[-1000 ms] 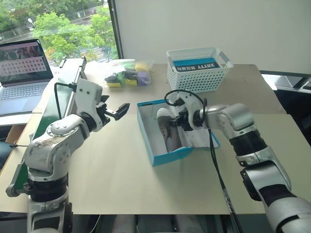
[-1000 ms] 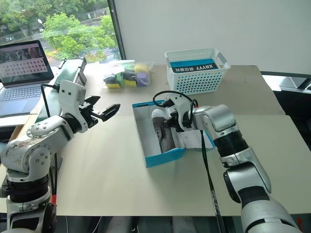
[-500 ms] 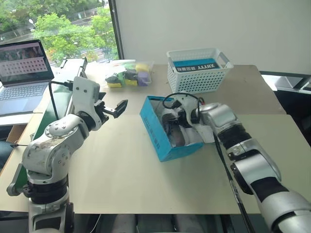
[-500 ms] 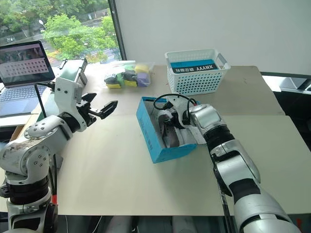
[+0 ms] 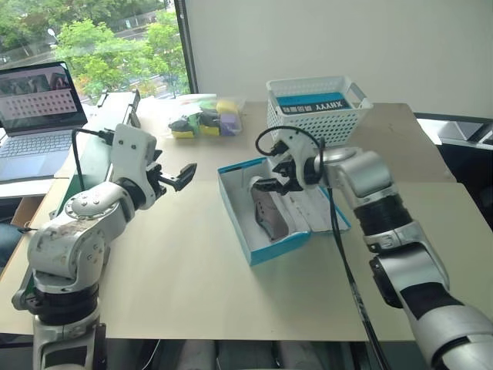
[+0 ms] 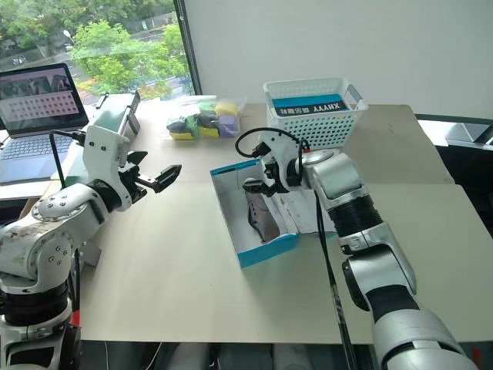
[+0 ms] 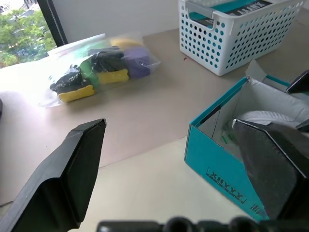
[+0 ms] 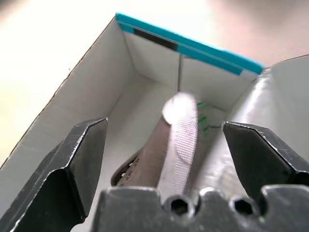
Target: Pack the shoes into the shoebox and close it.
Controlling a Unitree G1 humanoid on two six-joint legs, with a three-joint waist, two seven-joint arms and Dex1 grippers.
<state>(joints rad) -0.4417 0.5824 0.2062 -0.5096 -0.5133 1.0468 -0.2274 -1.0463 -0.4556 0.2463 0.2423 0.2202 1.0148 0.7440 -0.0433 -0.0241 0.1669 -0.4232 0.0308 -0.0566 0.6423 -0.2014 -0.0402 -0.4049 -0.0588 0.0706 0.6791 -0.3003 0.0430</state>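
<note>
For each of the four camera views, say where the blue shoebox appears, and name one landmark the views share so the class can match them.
Left eye view: shoebox at centre, under the right tool.
Right eye view: shoebox centre, slightly left.
Left wrist view: its blue corner at lower right.
Right wrist view: its white inside between the open fingers.
Shared landmark: the grey shoe inside the box.

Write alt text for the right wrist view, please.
A grey shoe lies inside the open blue shoebox, on its white floor. The right claw is above it, open and holding nothing.
</note>
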